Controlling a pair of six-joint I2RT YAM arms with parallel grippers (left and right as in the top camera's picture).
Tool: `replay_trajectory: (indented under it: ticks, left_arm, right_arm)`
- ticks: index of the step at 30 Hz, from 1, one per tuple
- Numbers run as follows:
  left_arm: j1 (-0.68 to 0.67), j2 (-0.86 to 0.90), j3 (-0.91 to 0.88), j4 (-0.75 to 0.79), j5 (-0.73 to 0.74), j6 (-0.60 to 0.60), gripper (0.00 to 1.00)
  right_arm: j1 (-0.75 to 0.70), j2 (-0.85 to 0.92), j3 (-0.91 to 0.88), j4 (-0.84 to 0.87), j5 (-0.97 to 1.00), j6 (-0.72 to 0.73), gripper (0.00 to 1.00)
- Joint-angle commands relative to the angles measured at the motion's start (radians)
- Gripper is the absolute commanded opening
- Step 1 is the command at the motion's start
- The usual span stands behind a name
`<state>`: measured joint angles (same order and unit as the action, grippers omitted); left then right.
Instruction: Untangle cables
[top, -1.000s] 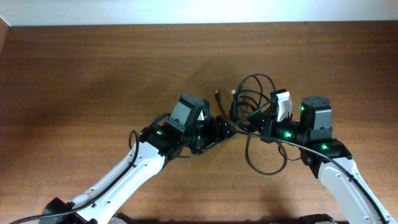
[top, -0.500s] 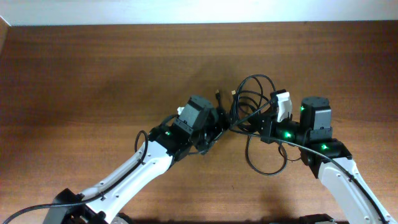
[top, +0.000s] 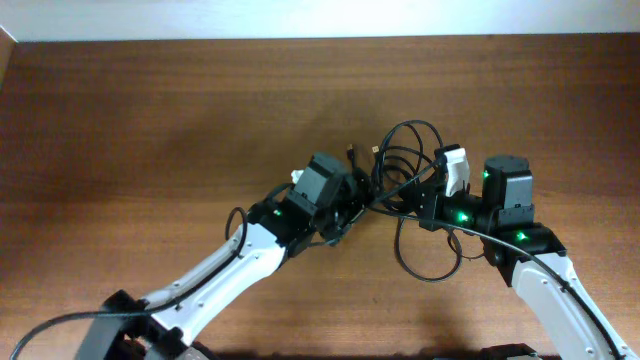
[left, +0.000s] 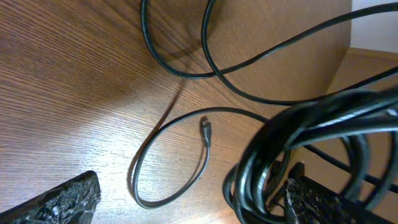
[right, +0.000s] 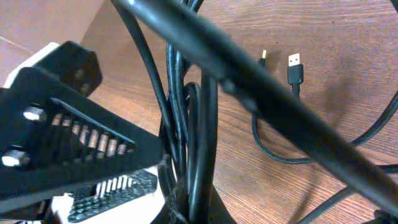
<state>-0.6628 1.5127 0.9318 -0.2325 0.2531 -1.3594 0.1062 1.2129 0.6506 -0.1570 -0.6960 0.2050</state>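
Observation:
The cables (top: 402, 158) are thin black cords in tangled loops at mid table, with another loop (top: 430, 262) nearer me. My right gripper (top: 418, 203) is shut on a bunch of cable strands (right: 194, 143) and holds them off the wood. My left gripper (top: 362, 198) is open, its fingers (left: 193, 200) set wide apart. The thick bundle (left: 280, 162) lies between them, close against the right-hand finger. One loose plug end (left: 205, 132) lies on the wood under the left gripper. A USB plug (right: 295, 65) and a small plug (right: 263, 57) lie beyond the bundle.
The wooden table (top: 150, 120) stretches to the left and back. Its far edge meets a white wall (top: 300, 18). The left gripper's ribbed finger (right: 93, 149) sits right beside the held strands in the right wrist view. Both arms crowd the middle.
My left arm has moved a little away from me, bringing its open jaws up to the cable bundle. The right arm and the held cables have stayed still.

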Motion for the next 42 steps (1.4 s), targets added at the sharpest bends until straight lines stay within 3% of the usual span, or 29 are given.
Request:
replay_trajectory:
  ticks: [1,7,10,16,25,32,36,42]
  left_arm:
    - [-0.011,0.021,0.01,0.027,-0.011,-0.017,0.98]
    - [-0.011,0.023,0.01,0.037,-0.015,-0.017,0.75]
    - [-0.011,0.025,0.01,0.037,-0.016,-0.017,0.69]
    - [-0.011,0.026,0.01,0.041,-0.041,-0.017,0.63]
    - [-0.013,0.026,0.01,0.068,-0.056,-0.017,0.66]
    - [-0.018,0.026,0.01,0.069,-0.064,-0.017,0.63]
    - [-0.025,0.026,0.01,0.084,-0.071,-0.017,0.59]
    - [-0.025,0.026,0.01,0.097,-0.07,-0.017,0.46]
  right_arm:
    - [-0.001,0.0,0.013,0.003,-0.003,-0.014,0.04]
    - [-0.001,0.0,0.013,0.004,-0.006,-0.014,0.04]
    - [-0.001,0.0,0.013,0.003,-0.007,-0.014,0.04]
    - [-0.001,0.0,0.013,0.003,-0.011,-0.014,0.04]
    - [-0.001,0.0,0.013,-0.001,-0.039,-0.014,0.04]
    - [-0.001,0.0,0.013,0.0,-0.09,-0.014,0.04]
    - [-0.001,0.0,0.013,0.0,-0.114,-0.014,0.04]
    - [-0.001,0.0,0.013,0.0,-0.112,-0.014,0.04]
